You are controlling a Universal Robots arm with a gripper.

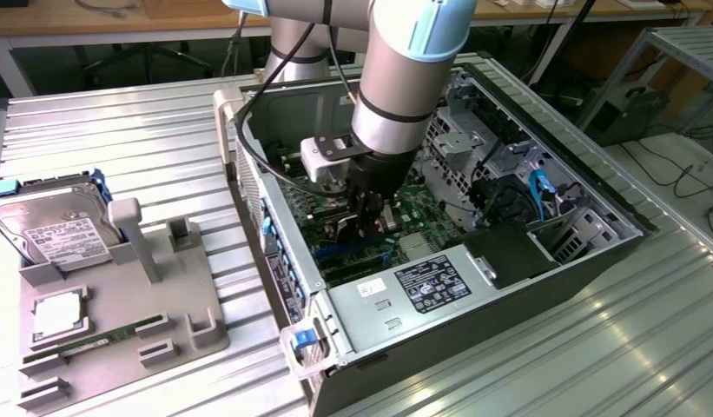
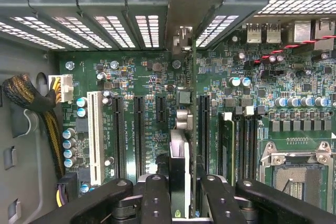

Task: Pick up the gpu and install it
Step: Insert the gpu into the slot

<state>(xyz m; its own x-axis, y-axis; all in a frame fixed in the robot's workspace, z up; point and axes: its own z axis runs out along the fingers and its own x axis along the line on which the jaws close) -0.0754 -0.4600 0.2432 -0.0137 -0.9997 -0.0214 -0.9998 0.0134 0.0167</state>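
My gripper [image 1: 373, 221] is down inside the open computer case [image 1: 588, 187], over the green motherboard [image 1: 432, 213]. In the wrist view the gripper [image 2: 179, 187] is shut on the gpu [image 2: 179, 153]. The gpu is a thin black card seen edge-on, clamped between the black fingers [image 2: 155, 195]. It stands upright among the long black expansion slots [image 2: 139, 129] of the motherboard [image 2: 152, 77]. Its silver bracket [image 2: 185, 9] reaches the row of vented slot openings in the case's rear wall. Whether its edge sits in a slot is hidden by the card itself.
A white slot [image 2: 95, 135] and a braided cable bundle [image 2: 31, 100] lie to one side of the card; a memory stick [image 2: 227, 140] and the processor socket [image 2: 302, 174] lie to the other. Outside the case, a grey holder [image 1: 119, 343] carries a hard drive [image 1: 55, 230] and a green memory stick [image 1: 95, 343].
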